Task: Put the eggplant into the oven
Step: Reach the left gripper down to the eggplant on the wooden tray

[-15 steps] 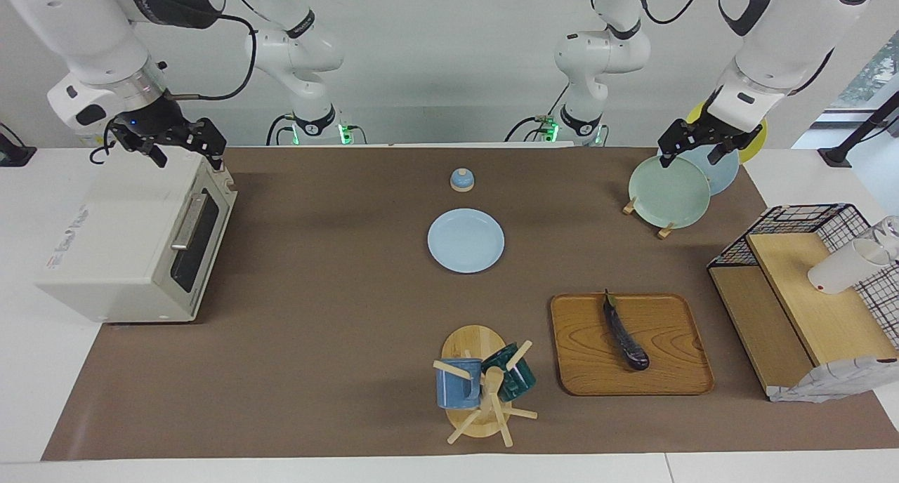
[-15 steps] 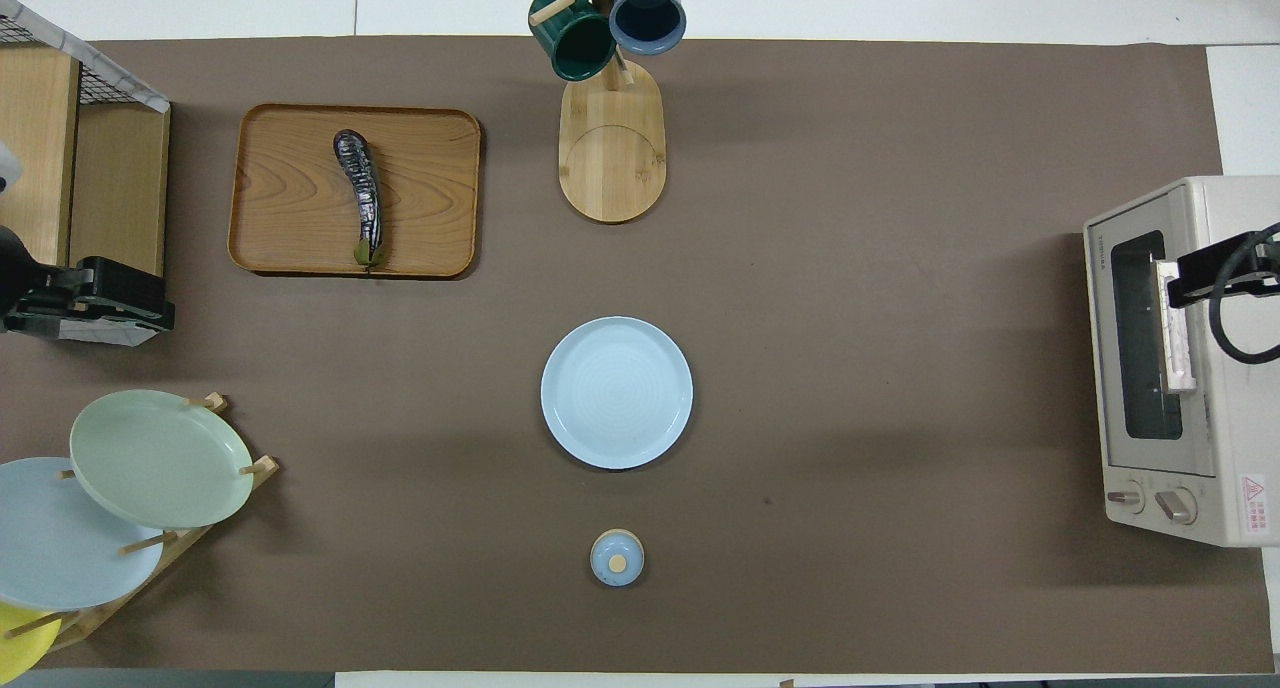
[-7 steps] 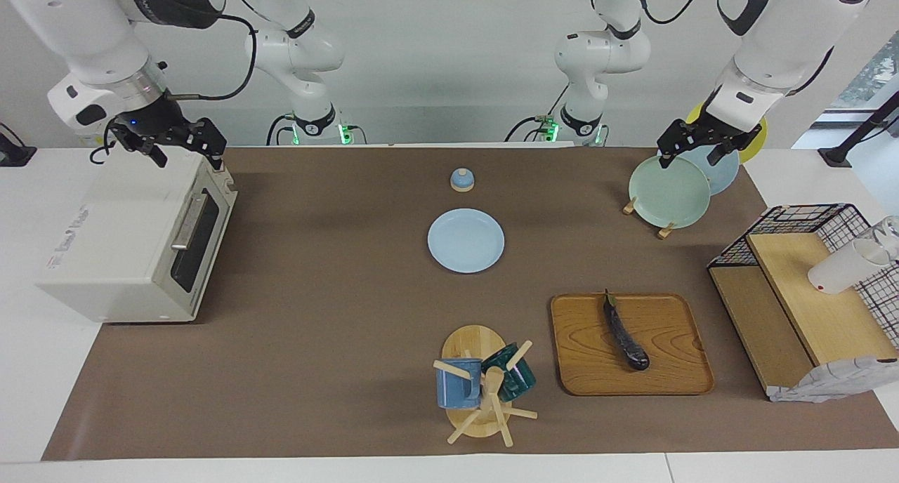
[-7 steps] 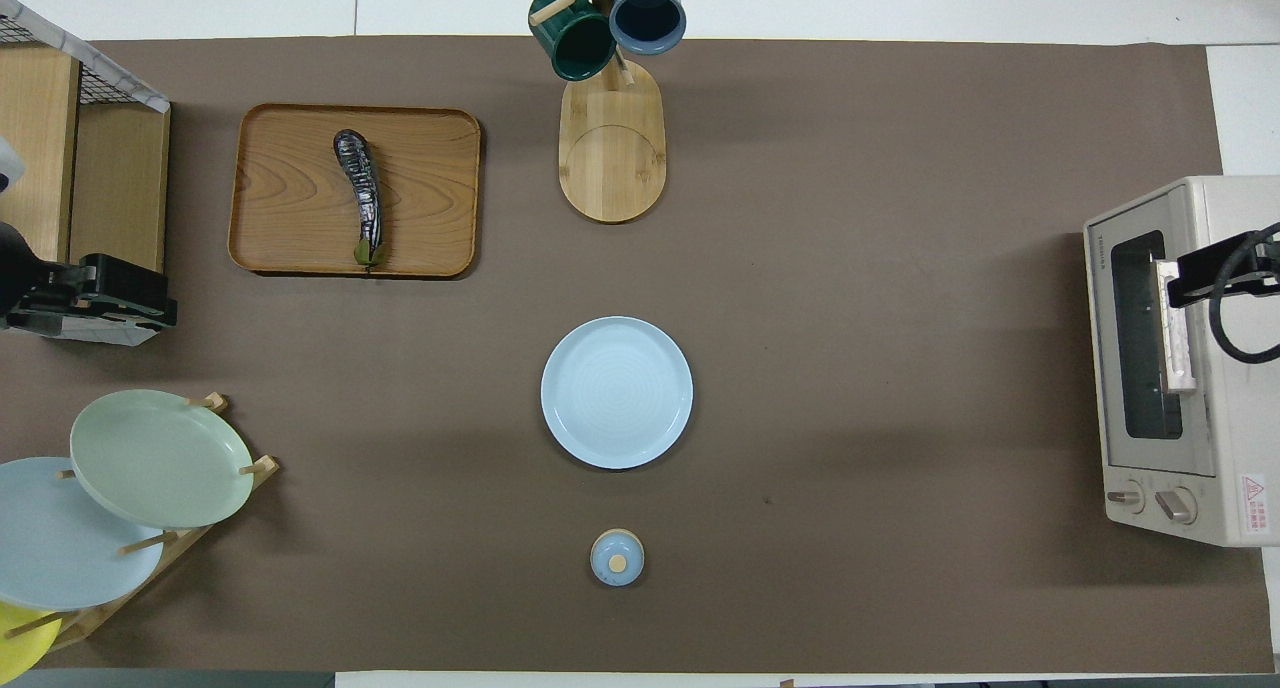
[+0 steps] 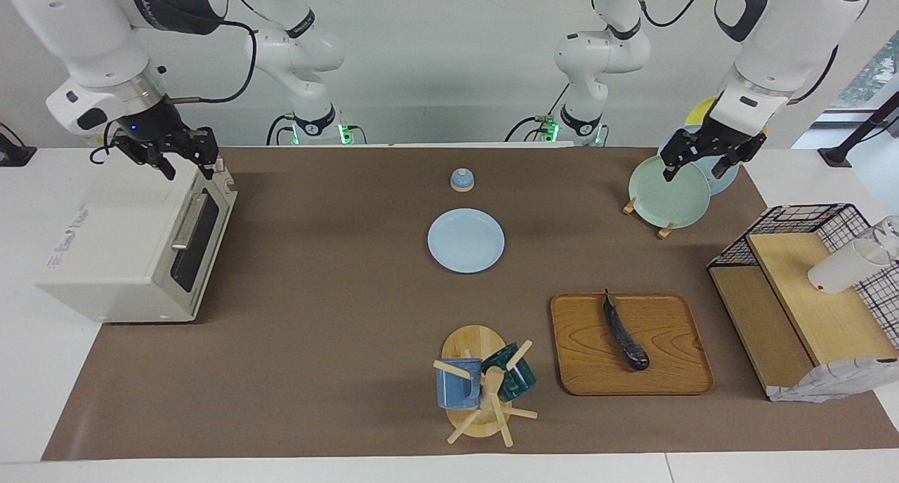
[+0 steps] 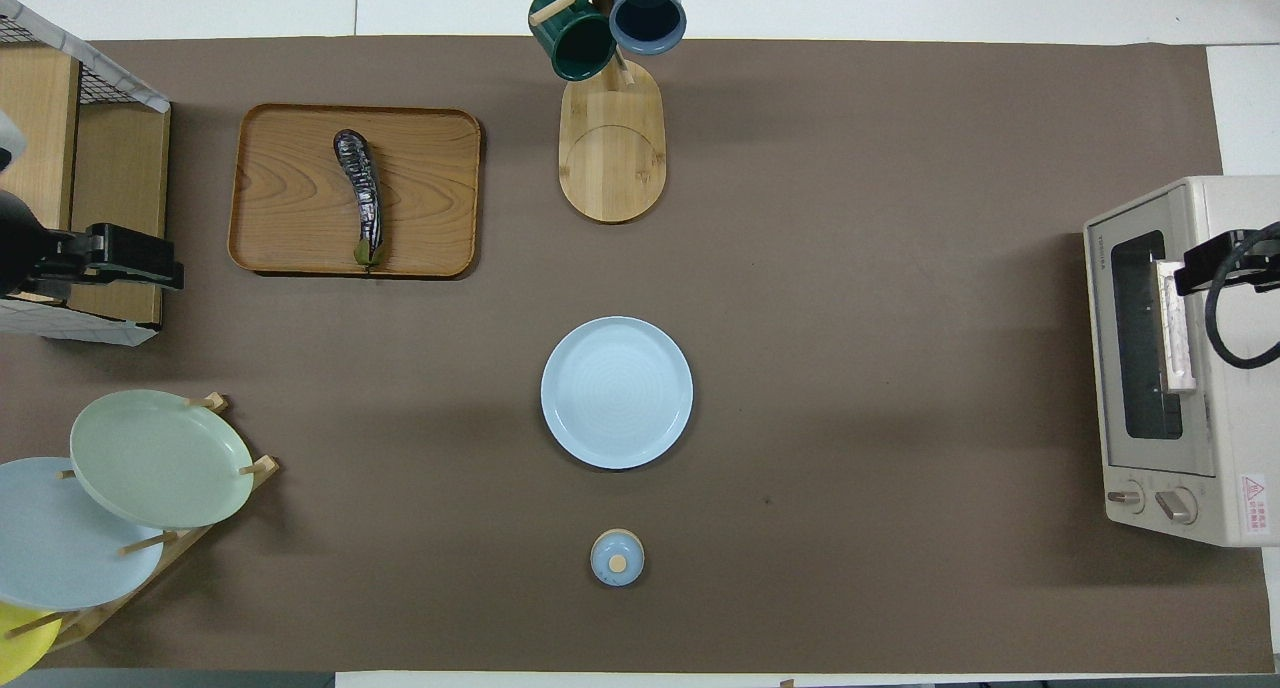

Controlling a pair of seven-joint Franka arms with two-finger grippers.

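A brown mat covers the white table. The left gripper hangs over the plate rack, jaws wide and empty. The right gripper is over the shut oven, its jaws' spread unclear. Farther out, the eggplant lies on a wooden tray.

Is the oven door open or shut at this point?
Shut. The oven has its glass door flush against the front with the bar handle up, and the eggplant lies on the wooden tray.
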